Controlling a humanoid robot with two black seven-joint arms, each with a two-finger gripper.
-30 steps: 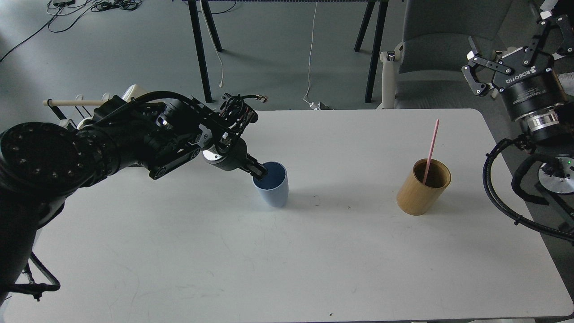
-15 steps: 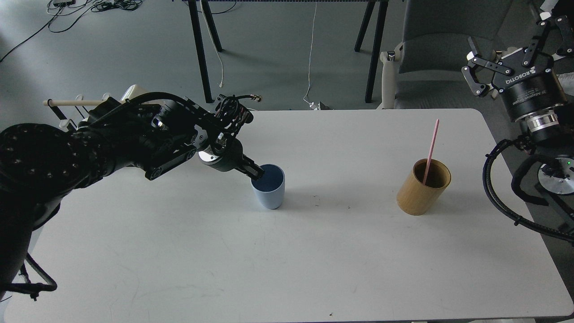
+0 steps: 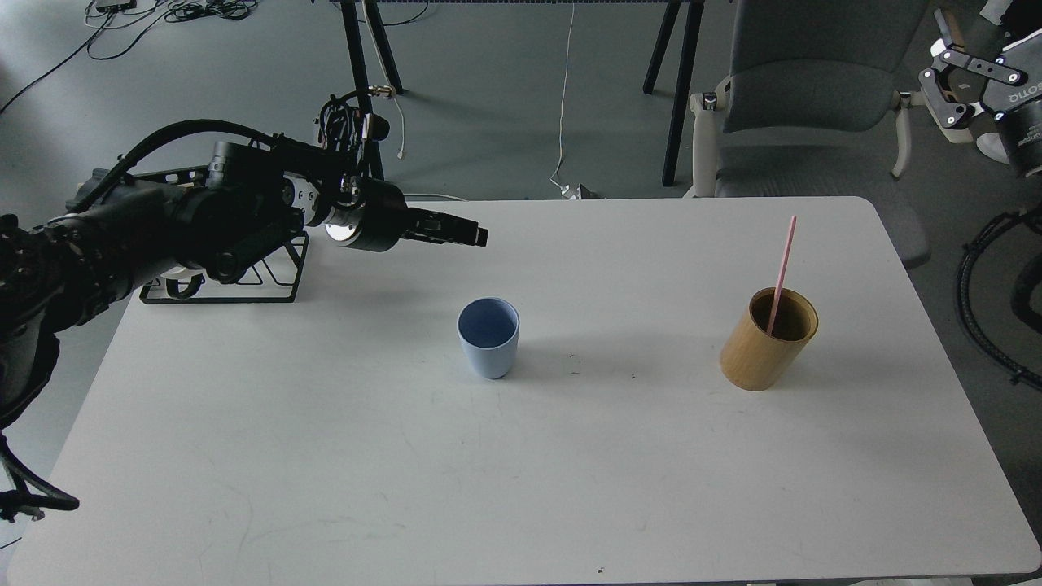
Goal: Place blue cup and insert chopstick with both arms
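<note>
Head view, contents at this moment.

White rectangular table [image 3: 326, 456]: bears every item listed below.

Small pale-blue tapered tumbler [image 3: 488, 338], darker blue inside: upright near the table's middle, a little left of centre, free of both grippers.

Tan wooden cylindrical holder [image 3: 768, 339]: upright on the right half of the table, well apart from the tumbler.

Long thin pink stick [image 3: 785, 268]: lower end inside the holder, leaning slightly, upper part rising well above the holder's rim.

Black wire rack [image 3: 244, 281]: at the table's far-left edge, partly hidden behind the left arm.

Left black two-finger gripper [image 3: 472, 236]: held roughly level above the table, pointing right, up and to the left of the tumbler and clear of it. Seen side-on, its fingers overlap into one dark bar; how far apart they stand cannot be told. Nothing is visible in its hold.

Right black two-finger gripper [image 3: 948, 77]: upper right corner, off the table beside a grey chair [image 3: 806, 89], partly cut by the picture edge. Fingers spread apart, holding nothing.
</note>
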